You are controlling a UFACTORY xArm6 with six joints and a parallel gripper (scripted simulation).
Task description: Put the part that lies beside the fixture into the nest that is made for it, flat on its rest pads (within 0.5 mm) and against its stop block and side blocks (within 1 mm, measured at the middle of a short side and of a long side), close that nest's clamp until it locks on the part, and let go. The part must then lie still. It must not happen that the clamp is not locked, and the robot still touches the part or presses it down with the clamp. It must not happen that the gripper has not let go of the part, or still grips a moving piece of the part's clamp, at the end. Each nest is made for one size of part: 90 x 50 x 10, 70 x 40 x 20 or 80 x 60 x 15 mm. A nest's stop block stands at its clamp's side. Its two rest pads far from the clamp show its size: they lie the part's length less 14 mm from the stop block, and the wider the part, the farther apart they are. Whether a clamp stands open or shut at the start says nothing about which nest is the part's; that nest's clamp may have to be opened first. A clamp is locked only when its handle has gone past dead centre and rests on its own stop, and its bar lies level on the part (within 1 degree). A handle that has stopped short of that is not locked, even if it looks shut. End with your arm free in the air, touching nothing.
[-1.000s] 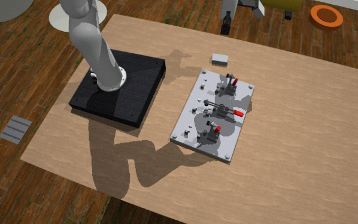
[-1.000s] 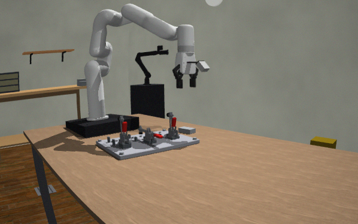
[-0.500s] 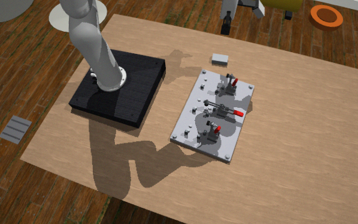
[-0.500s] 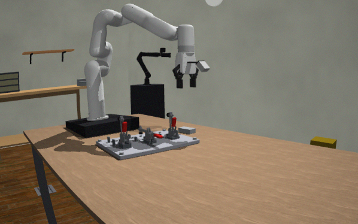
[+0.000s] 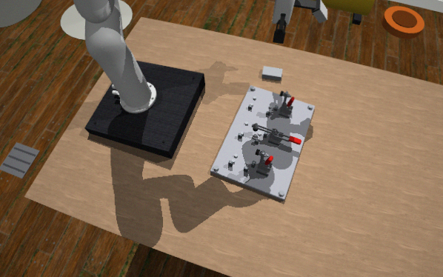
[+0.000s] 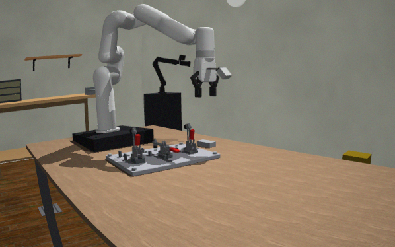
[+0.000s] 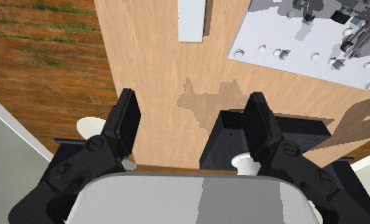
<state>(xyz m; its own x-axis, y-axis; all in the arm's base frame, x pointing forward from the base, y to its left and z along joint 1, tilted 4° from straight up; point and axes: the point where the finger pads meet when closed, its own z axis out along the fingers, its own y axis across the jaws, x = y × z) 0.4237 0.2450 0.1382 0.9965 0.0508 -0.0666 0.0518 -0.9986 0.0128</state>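
Observation:
The part, a light grey block [image 5: 272, 71] [image 6: 206, 143] [image 7: 191, 20], lies flat on the table beside the fixture plate [image 5: 225, 153] [image 6: 206, 155] [image 7: 266, 37]. My gripper [image 6: 205, 92] [image 7: 191, 103] is open and empty, high above the table; the block lies beyond its fingers in the wrist view. The clamp nearest the block [image 5: 286, 109] [image 6: 191, 147] and the clamp at the opposite end [image 5: 264, 169] [image 6: 137, 158] have raised bars and upright red handles. The middle clamp [image 5: 275, 138] [image 6: 165, 152] has its bar lowered over its nest and its red handle [image 5: 295, 140] [image 6: 174, 149] low; whether it is locked cannot be told.
The robot's black base [image 5: 183, 111] [image 6: 110, 141] [image 7: 216, 145] stands on the table [image 5: 364, 167] [image 6: 259, 198] [image 7: 156, 125] on the clampless side of the fixture. Several small stops, blocks and pads stand up from the plate. Raised clamp bars rise highest there.

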